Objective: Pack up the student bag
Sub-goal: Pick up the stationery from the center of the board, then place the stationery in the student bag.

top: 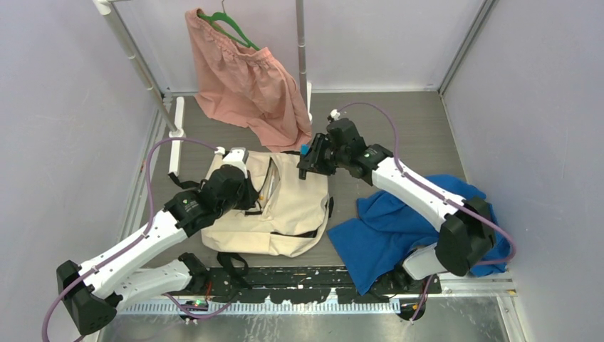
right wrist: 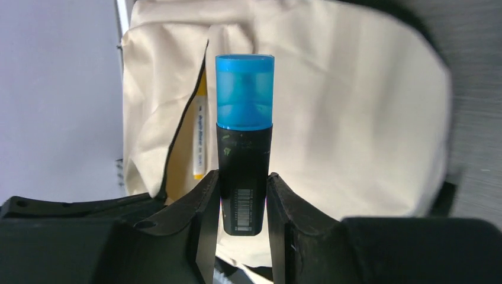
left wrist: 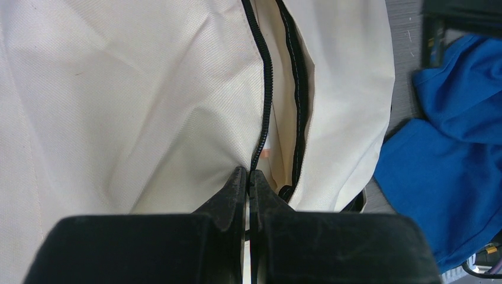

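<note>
The cream student bag [top: 292, 206] lies flat on the table between my arms, its black main zipper [left wrist: 264, 77] open. My left gripper [top: 254, 197] is shut on the zipper edge of the opening [left wrist: 248, 174], pinching the fabric and holding the mouth apart. My right gripper [top: 306, 164] hovers over the bag's far right corner, shut on a black highlighter with a blue cap [right wrist: 244, 148]. The cap points away from the bag [right wrist: 355, 106], to the back. A white and yellow marker [right wrist: 200, 136] lies inside the opening.
A pink garment [top: 246, 82] on a green hanger hangs from the rack at the back, above the bag's far edge. A blue cloth [top: 399, 228] lies crumpled under my right arm. Rack poles [top: 135, 60] stand back left; walls close three sides.
</note>
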